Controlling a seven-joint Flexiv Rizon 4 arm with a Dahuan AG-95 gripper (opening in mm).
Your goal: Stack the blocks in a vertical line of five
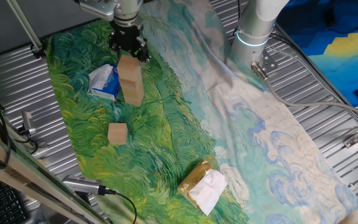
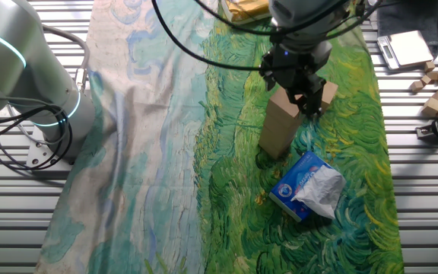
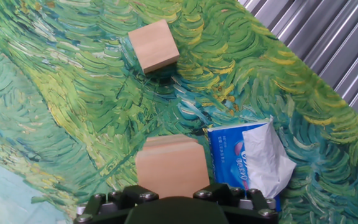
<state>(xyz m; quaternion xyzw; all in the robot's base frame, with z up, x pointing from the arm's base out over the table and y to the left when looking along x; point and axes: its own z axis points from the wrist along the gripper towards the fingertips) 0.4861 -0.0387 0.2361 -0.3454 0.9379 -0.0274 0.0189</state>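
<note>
A leaning stack of tan blocks (image 1: pixel 131 81) (image 2: pixel 280 125) stands on the green part of the cloth. My gripper (image 1: pixel 129 55) (image 2: pixel 296 97) is right over it, with its open jaws just above the top block (image 3: pixel 171 165). In the hand view only the gripper's black base shows, at the bottom edge. One loose block (image 1: pixel 117 133) (image 3: pixel 154 46) (image 2: pixel 328 91) lies flat on the cloth a short way from the stack.
A blue-and-white soft packet (image 1: pixel 106 83) (image 2: pixel 307 185) (image 3: pixel 250 158) lies right beside the stack's foot. A yellow-gold packet with white tissue (image 1: pixel 202 186) lies near the cloth's front edge. Ribbed metal table (image 1: pixel 328 112) surrounds the cloth. The arm's base (image 1: pixel 257 31) stands at the back.
</note>
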